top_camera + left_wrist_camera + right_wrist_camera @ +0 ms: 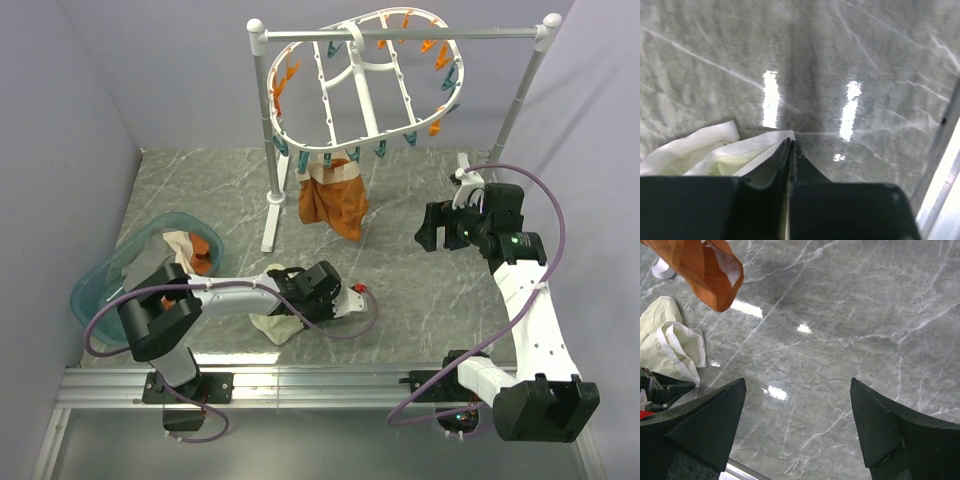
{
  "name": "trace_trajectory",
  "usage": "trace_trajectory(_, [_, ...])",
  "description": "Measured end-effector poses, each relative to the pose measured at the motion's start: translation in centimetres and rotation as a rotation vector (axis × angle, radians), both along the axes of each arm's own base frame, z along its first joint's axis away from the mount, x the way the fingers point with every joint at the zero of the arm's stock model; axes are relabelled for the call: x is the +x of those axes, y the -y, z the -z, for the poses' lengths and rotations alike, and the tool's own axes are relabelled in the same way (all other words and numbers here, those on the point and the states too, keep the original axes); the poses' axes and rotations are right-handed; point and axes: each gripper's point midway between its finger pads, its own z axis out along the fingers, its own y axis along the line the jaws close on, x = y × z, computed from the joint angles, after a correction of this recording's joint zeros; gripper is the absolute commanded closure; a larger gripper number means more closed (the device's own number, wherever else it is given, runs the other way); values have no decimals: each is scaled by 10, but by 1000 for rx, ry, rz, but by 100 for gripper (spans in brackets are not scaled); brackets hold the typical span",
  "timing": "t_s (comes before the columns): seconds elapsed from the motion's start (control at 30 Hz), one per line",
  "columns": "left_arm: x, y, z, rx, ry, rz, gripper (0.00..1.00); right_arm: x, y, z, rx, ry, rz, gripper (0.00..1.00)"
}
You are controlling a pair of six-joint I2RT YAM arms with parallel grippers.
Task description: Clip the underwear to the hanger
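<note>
The pale cream underwear (276, 327) lies crumpled on the marble table near the front, under my left gripper (293, 308). In the left wrist view its white waistband (747, 147) runs up to the fingertips, and my left gripper (790, 142) is shut with a thin pale edge of fabric pinched between the jaws. The white oval hanger (360, 75) with orange and teal clips hangs from the rail at the back. My right gripper (432, 228) hovers open over bare table on the right, well away from both. The right wrist view shows the right gripper (797, 382) empty and the underwear (667, 340) at far left.
An orange-brown garment (332, 200) hangs clipped under the hanger's front rim. The white rail stand (268, 130) has posts at left and right. A teal basin (110, 280) with more clothes sits at the front left. A metal rail runs along the near table edge.
</note>
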Motion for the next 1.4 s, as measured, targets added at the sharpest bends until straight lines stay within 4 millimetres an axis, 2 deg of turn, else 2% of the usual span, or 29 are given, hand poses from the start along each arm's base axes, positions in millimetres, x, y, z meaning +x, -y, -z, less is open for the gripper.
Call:
trace_trajectory(0.03, [0, 0, -1, 1, -3, 3, 100, 0, 0, 1, 0, 3, -2, 9])
trace_trajectory(0.13, [-9, -3, -4, 20, -46, 19, 100, -1, 0, 9, 0, 0, -13, 9])
trace_trajectory(0.2, [-18, -9, -15, 31, -80, 31, 100, -3, -2, 16, 4, -6, -28, 10])
trace_trajectory(0.23, [-21, -10, -28, 20, -87, 37, 100, -4, -3, 18, 7, -9, -35, 10])
trace_trajectory(0.3, [-23, -6, -60, -30, -81, 49, 100, -4, -7, 19, 18, -1, -60, 10])
trace_trajectory(0.33, [-23, 0, -83, -76, -67, 58, 100, -3, -9, 19, 25, 11, -75, 10])
trace_trajectory(0.43, [-20, 22, -168, -267, 6, 100, 100, -1, -18, 17, 53, 45, -129, 11])
trace_trajectory(0.53, [-25, 31, -241, -426, 64, 153, 100, -2, -28, 19, 86, 79, -200, 11])
trace_trajectory(0.6, [-32, 33, -280, -510, 97, 204, 100, -4, -36, 22, 102, 110, -257, 11])
trace_trajectory(0.7, [-45, 28, -311, -588, 121, 272, 100, -13, -45, 30, 104, 149, -363, 12])
trace_trajectory(0.8, [-60, 13, -325, -629, 143, 323, 100, -17, -49, 31, 65, 199, -468, 13])
trace_trajectory(0.9, [-66, -3, -317, -633, 161, 341, 100, -20, -49, 34, 28, 212, -540, 13])
trace_trajectory(0.97, [-63, -16, -293, -603, 160, 331, 100, -18, -49, 35, 16, 197, -582, 15])
trace_trajectory(1.07, [-55, -39, -221, -488, 120, 291, 100, -12, -49, 42, 21, 141, -623, 23])
trace_trajectory(1.1, [-54, -43, -202, -462, 105, 283, 100, -9, -49, 48, 29, 102, -632, 29])
trace_trajectory(1.17, [-52, -66, -128, -329, 23, 245, 100, -8, -50, 59, 47, 38, -642, 33])
trace_trajectory(1.27, [-52, -96, -68, -204, -57, 189, 100, -13, -55, 81, 67, -84, -649, 34])
trace_trajectory(1.33, [-43, -106, -57, -181, -53, 160, 100, -19, -61, 91, 66, -149, -645, 36])
trace_trajectory(1.4, [-27, -107, -57, -194, -16, 137, 100, -25, -69, 95, 62, -196, -637, 39])
